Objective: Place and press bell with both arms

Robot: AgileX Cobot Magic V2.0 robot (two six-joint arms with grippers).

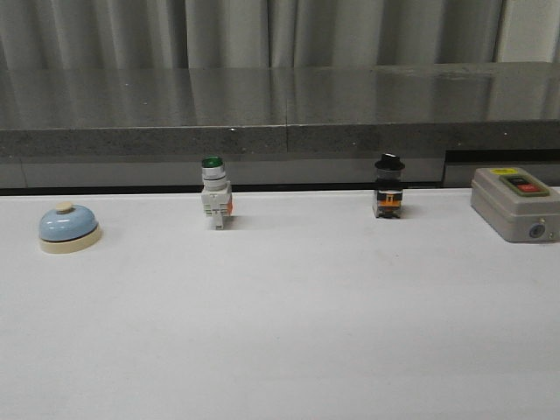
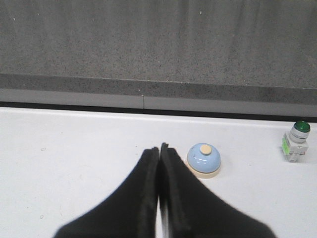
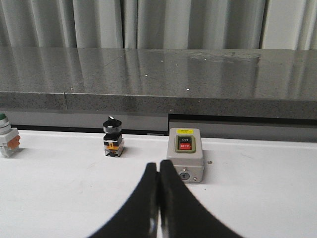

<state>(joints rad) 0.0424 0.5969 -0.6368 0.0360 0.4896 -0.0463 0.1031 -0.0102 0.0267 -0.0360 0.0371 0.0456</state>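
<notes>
Bell: the pale-blue bell (image 1: 68,227) with cream base and cream button stands upright on the white bench (image 1: 280,332), at its far left in the front view, well apart from the other items
Bell from the left wrist: the bell (image 2: 203,159) sits well away from the left hand's fingertips, not touching them
Left hand: the left hand (image 2: 159,148) has its two dark fingers pressed together, nothing between them, held over bare bench
Right hand: the right hand (image 3: 158,167) also has its fingers pressed together and holds nothing; its tips are well above the bench, short of the grey box
Green-capped switch: the green-capped switch (image 1: 215,194) stands on the bench toward the back, to the right of the bell
Black-knobbed switch: the black-knobbed switch (image 1: 388,186) stands further right in the same back row
Grey box: the grey box (image 1: 516,204) with a red and a dark button on top lies at the bench's right edge
Background: a dark speckled ledge (image 1: 280,105) runs behind the bench, with grey curtains (image 1: 262,31) above it
</notes>
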